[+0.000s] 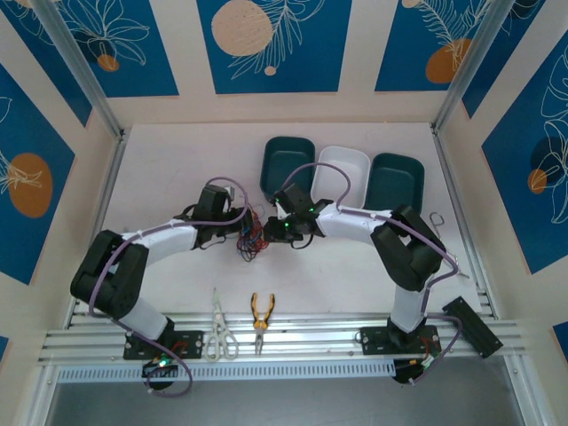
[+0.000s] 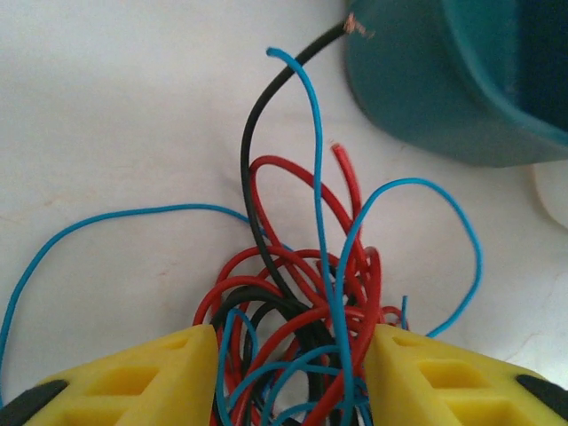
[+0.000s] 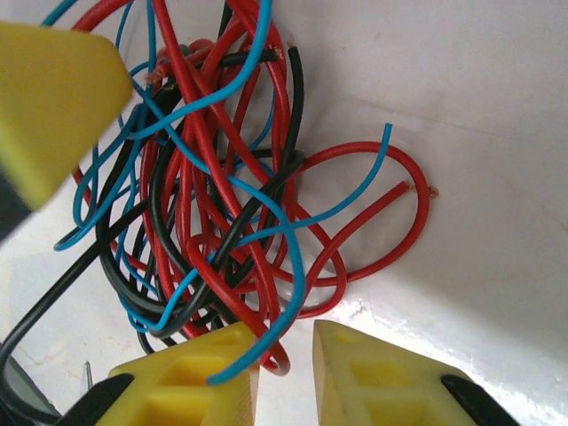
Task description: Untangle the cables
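Close in front of the dark teal tray [image 1: 288, 161], on the white desk [image 1: 169, 177], the cables [image 1: 251, 238] lie in one small knot of red, blue and black wire, and both arms meet over it. The left gripper [image 2: 291, 359] is released: its yellow fingers are spread wide with the thick of the knot between them, while a black wire [image 2: 248, 151] and a blue one run out of the knot toward the tray. The right gripper [image 3: 286, 346] has its jaws a narrow gap apart, with bare desk showing between them and a red strand just at the mouth, so it seems to be grasping nothing. These wires look light, thin and springy, likely to keep their curl, and their smooth coating may slip. Tugging one strand would probably drag the whole knot along. The better holds are the loose black wire or the outer red loop [image 3: 425, 204], with the other gripper pinning the bundle.
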Robot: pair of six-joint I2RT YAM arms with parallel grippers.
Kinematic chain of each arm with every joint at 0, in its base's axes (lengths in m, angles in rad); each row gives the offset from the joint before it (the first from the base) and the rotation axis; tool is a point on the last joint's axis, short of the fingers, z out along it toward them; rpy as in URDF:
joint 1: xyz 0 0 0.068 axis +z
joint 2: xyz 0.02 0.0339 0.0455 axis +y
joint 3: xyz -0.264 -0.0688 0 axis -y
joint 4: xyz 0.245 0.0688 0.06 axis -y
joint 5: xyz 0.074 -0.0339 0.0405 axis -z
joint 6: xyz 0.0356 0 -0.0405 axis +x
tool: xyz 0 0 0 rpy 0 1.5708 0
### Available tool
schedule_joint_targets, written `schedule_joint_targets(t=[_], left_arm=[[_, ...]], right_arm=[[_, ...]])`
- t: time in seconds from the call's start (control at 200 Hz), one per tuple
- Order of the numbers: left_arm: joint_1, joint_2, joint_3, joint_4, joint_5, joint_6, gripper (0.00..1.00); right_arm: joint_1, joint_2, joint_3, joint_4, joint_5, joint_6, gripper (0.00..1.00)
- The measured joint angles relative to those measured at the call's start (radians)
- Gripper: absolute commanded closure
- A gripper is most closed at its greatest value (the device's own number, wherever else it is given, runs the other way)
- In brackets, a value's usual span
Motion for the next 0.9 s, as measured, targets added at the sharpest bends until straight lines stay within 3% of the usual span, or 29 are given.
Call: schedule_joint_targets(t=[0.145, 0.335, 0.45, 0.9], left_arm=[[-0.003, 0.029, 0.000, 0.022, 0.000, -0.006, 0.62], [-0.003, 0.045, 0.000, 0.048, -0.003, -0.034, 0.90], [-0.003, 0.043, 0.000, 0.049, -0.019, -0.042, 1.00], [0.014, -0.056, -0.007, -0.047, -0.190, -0.042, 1.00]], right_arm=[[0.004, 0.008, 0.000, 0.008, -0.005, 0.004, 0.88], [0.004, 0.008, 0.000, 0.007, -0.008, 0.003, 0.95], [0.004, 0.003, 0.000, -0.003, 0.000, 0.002, 0.99], [-0.018, -0.180, -0.067, -0.078, 0.090, 0.002, 1.00]])
